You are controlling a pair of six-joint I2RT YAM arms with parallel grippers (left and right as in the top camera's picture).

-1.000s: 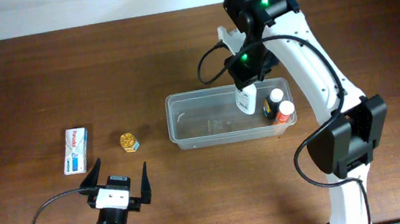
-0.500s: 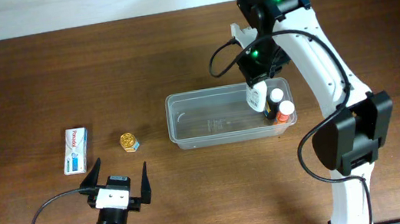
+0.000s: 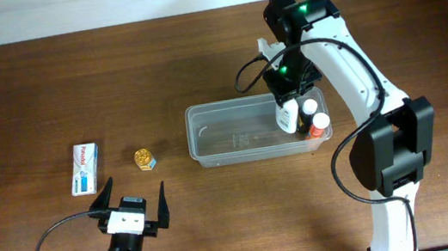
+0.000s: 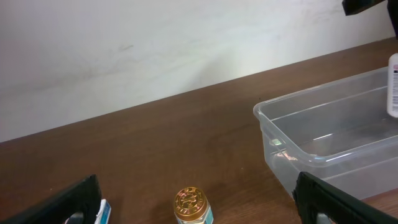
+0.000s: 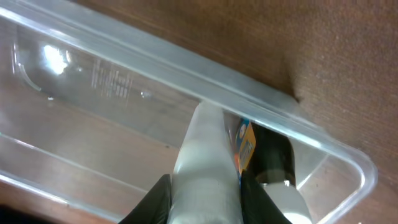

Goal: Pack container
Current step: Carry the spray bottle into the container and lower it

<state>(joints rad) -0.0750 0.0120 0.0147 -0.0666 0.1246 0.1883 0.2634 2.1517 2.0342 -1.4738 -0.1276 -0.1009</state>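
White bottle (image 4: pixel 393 87) half beyond the left wrist view's right edge

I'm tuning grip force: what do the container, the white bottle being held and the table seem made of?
Container: clear glossy plastic; wood grain shows through, highlights glint. White bottle: opaque plastic, likely, with a dull surface. Table: dark wood or wood-look laminate, grain visible; cannot tell which.

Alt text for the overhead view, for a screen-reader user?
The right gripper holds a white bottle in the right end of a clear plastic container, beside a dark bottle and an orange bottle. The left gripper rests open at lower left, near a white box and a small gold-capped jar.
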